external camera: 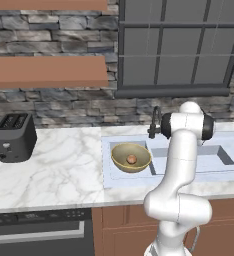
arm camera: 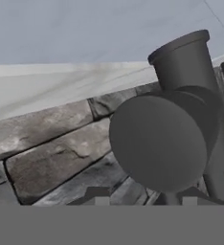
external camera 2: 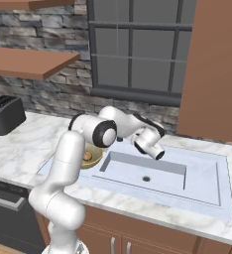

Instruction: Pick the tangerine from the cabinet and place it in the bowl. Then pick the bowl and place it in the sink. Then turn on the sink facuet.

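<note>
The gold-olive bowl (external camera: 131, 157) stands on the flat left part of the sink (external camera: 209, 165), with the tangerine (external camera: 131, 159) inside it. In the right base view the bowl (external camera 2: 91, 158) peeks out from behind my forearm, left of the basin (external camera 2: 147, 173). The black sink faucet (external camera: 153, 123) rises at the sink's back edge, partly behind my arm. Up close, its round dark handle (arm camera: 159, 141) and upright body (arm camera: 185, 62) stand just ahead of my gripper (arm camera: 143, 197). The fingertips (arm camera: 97, 195) stand apart, pinching nothing. The cabinet (external camera 2: 217, 69) hangs at the right, closed.
A dark toaster (external camera: 14, 137) sits on the marble counter (external camera: 64, 170) at the left. Brown wall shelves (external camera: 49, 70) and a grey window (external camera: 179, 45) line the stone wall. A dishwasher front (external camera: 39, 230) lies below the counter edge.
</note>
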Robot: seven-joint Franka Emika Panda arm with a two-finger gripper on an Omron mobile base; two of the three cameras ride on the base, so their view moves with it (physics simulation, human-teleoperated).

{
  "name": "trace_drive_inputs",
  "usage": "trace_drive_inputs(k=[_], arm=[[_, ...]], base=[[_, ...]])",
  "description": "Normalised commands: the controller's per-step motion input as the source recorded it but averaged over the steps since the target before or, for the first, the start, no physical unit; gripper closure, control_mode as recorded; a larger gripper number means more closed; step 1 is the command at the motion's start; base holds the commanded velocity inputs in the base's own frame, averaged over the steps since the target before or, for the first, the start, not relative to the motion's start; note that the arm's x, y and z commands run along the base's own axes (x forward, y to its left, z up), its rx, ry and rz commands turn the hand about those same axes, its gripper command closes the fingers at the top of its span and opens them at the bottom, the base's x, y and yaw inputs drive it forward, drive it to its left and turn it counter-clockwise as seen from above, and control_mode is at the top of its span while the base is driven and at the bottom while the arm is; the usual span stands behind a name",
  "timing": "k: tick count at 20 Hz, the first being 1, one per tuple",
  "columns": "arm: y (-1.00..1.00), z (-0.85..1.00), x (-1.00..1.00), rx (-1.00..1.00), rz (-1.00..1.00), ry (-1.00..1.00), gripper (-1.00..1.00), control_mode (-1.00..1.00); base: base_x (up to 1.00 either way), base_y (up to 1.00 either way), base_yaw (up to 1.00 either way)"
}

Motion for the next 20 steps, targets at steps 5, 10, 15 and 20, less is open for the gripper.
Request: trace_drive_inputs(k=[5,10,15,20], arm=[[-0.58,0.0,0.0,0.19,-0.03,0.08,1.0,-1.0],[-0.77,0.04,0.0,0.23,-0.06,0.06,1.0,-1.0],[-0.8,0.01,0.0,0.23,-0.07,0.08,1.0,-1.0],[-0.82,0.0,0.0,0.23,-0.06,0.08,1.0,-1.0]], base=[[0.0,0.0,0.0],[0.0,0.0,0.0],[0.0,0.0,0.0],[0.0,0.0,0.0]])
